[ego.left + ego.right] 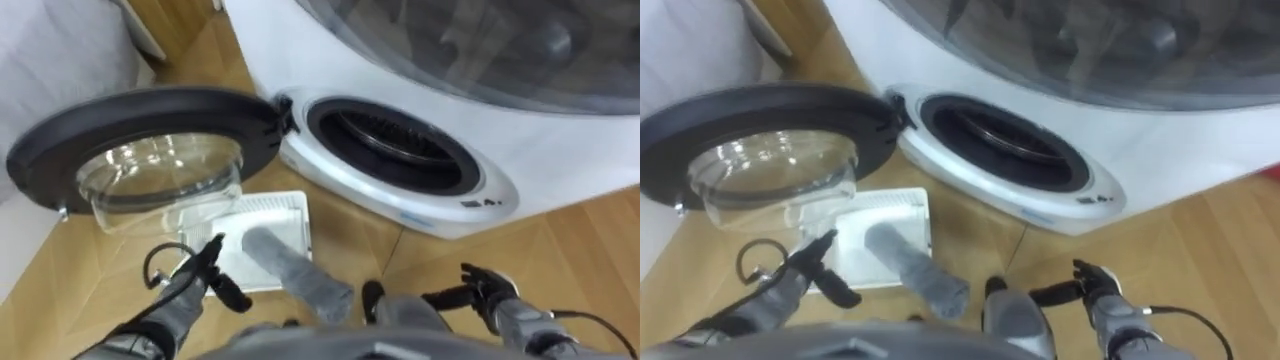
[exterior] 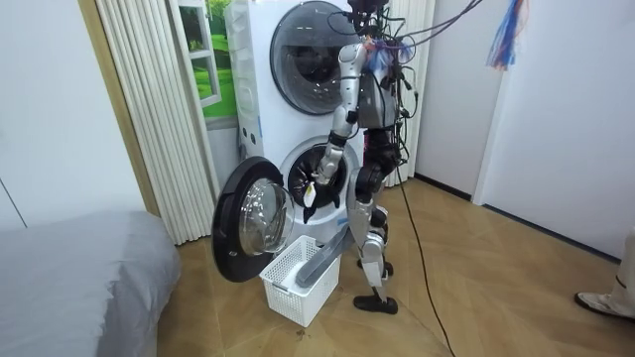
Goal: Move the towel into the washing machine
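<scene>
**Towel not yet picked up**

Grey rolled towel point(image 1: 290, 268) lies in white slatted plastic basket point(image 1: 285, 208) on floor, 7 o'clock of open-doored white washing machine point(image 1: 540, 150). Left robot hand point(image 1: 200, 272) at towel's 9 o'clock, right robot hand point(image 1: 487, 287) at 3 o'clock. Both slack-fingered, empty. Grasp and loading remain.

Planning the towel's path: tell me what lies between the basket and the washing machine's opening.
Only a strip of bare wooden floor lies between basket and washing machine, seen in the left eye view.
</scene>
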